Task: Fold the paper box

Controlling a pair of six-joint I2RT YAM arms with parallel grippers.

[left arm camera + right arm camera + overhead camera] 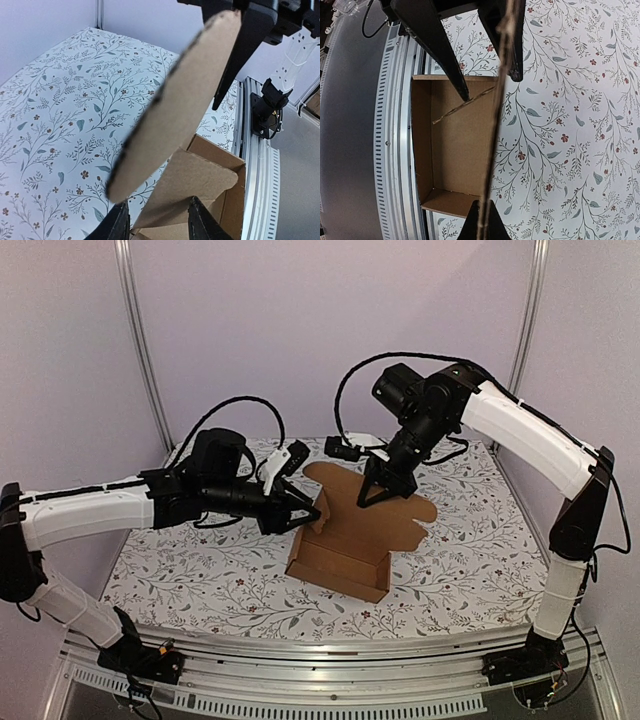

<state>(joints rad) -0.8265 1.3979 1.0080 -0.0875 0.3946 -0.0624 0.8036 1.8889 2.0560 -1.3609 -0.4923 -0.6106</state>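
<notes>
Right now the paper box (340, 545) hangs above mid-surface, half-formed; my right pincer (385, 480) is clamped on its raised lid flap (370, 495); left pincer (300, 510) straddles the side wall, partly spread; risk: lid slips or creases if I push unevenly.

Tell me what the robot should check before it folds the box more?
1. Right gripper pinches the lid flap: ok, shut on it.
2. Left gripper holds the side flap: cannot tell, fingers straddle it.
3. Paper box sits flat on the table: no, it hangs tilted in the air.
4. Box tray has nothing inside: ok.
5. Lid flap is unbent: ok, it looks straight.
</notes>
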